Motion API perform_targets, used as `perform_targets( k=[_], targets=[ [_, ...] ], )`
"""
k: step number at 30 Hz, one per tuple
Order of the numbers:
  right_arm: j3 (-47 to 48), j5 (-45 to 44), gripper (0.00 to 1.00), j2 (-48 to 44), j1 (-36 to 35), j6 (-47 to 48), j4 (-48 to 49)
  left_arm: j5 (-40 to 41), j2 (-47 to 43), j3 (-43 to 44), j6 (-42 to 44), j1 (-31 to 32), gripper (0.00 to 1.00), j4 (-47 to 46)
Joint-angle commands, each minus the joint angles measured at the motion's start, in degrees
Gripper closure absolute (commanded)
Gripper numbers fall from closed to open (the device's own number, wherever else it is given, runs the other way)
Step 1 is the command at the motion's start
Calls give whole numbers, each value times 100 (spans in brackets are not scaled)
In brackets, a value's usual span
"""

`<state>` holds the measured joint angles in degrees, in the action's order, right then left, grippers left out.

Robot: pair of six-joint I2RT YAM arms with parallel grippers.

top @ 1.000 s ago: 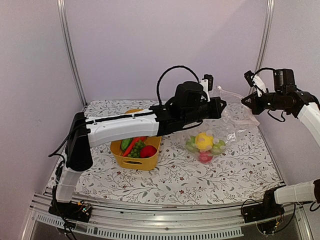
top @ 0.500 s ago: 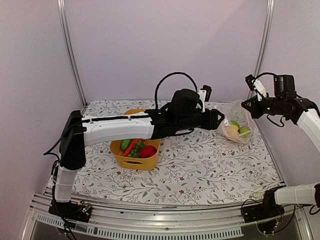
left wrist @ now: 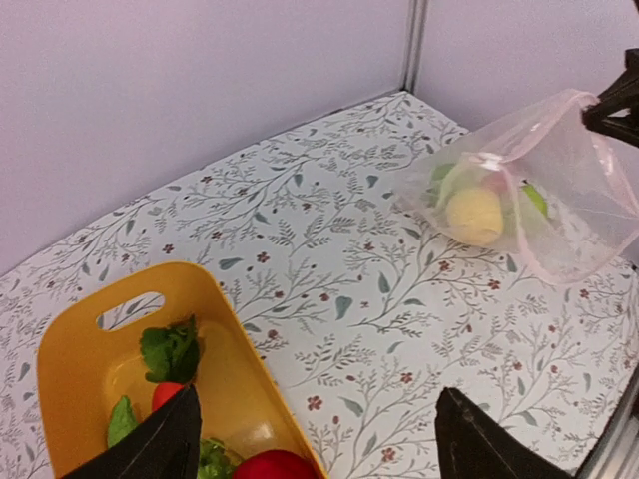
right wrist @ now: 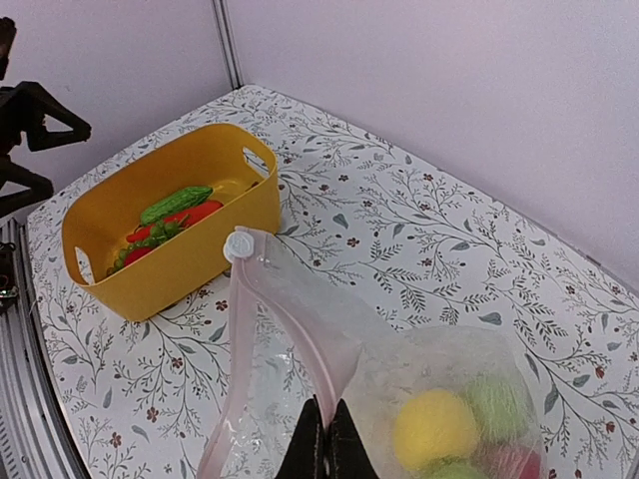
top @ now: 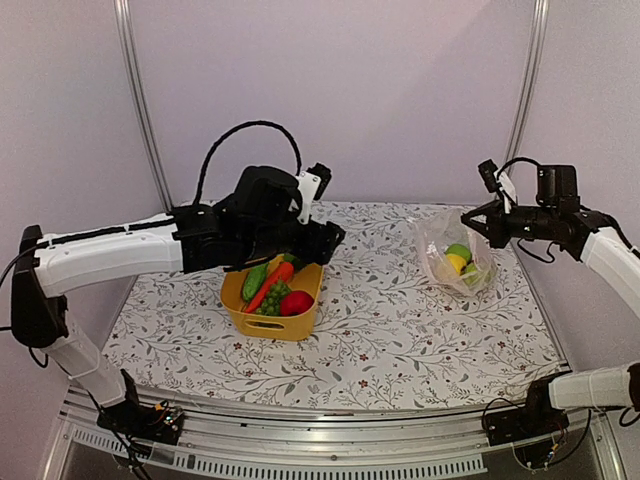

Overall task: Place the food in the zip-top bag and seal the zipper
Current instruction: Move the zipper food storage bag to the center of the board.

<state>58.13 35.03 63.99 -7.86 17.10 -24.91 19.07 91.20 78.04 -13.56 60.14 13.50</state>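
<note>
Pulled back from the bag it reached a second ago, the white-and-black left arm (top: 110, 255) now stretches over the rectangular yellow plastic tub (top: 265, 322). The left jaws stand wide apart with nothing between them, hanging above the tub's near end in the left wrist view. Inside the tub lie a green toy cucumber (top: 254, 281), a long orange-red piece (top: 270, 285), a bumpy green cluster (top: 273, 298) and a red round piece (top: 295, 303). The tub sits left of centre on the flower-patterned surface (top: 400, 340).

To the right, the clear crinkly plastic bag (top: 452, 240) has gone from lying spread in the middle to hanging gathered at the right rear. It holds a yellow round toy piece (right wrist: 435, 429) and green round pieces (right wrist: 491, 402), with something reddish below them. Whether its bottom touches the surface cannot be told.

Its pale pink zipper strip (right wrist: 290, 319) is unsealed, looping upward to a small white slider (right wrist: 238, 244). The right jaws are pinched shut on that strip, and the right arm (top: 600, 245) holds the bag up by it.
</note>
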Motion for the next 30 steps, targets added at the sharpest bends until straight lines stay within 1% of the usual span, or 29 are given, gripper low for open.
perform_targets(
  k=[1,3,6,9,12,15,21,26,30],
  targets=[
    [75,713,100,441,2,-334,923,380,-25,-314,287,-933,19,1103],
    [-47,896,100,572,2,-373,1030,93,54,-478,209,-1361,19,1030],
    [-339,709,100,516,2,-153,1048,-477,435,-421,-17,-1881,19,1122],
    [-544,640,100,302,11,-22,1067,-922,879,-274,-169,-2243,24,1155],
    [-679,757,100,153,45,-21,1078,-1516,1358,40,-279,-2540,32,1271],
    [-702,844,100,145,55,-32,1065,-1550,1752,409,-284,-2676,36,1543],
    [-651,869,100,348,54,24,941,-1371,2224,839,-34,-2683,37,1744],
    [-654,864,100,393,55,54,927,-1278,2451,945,97,-2700,39,1842],
    [-654,835,100,403,54,74,926,-1386,2537,933,233,-2702,45,1883]
  ],
)
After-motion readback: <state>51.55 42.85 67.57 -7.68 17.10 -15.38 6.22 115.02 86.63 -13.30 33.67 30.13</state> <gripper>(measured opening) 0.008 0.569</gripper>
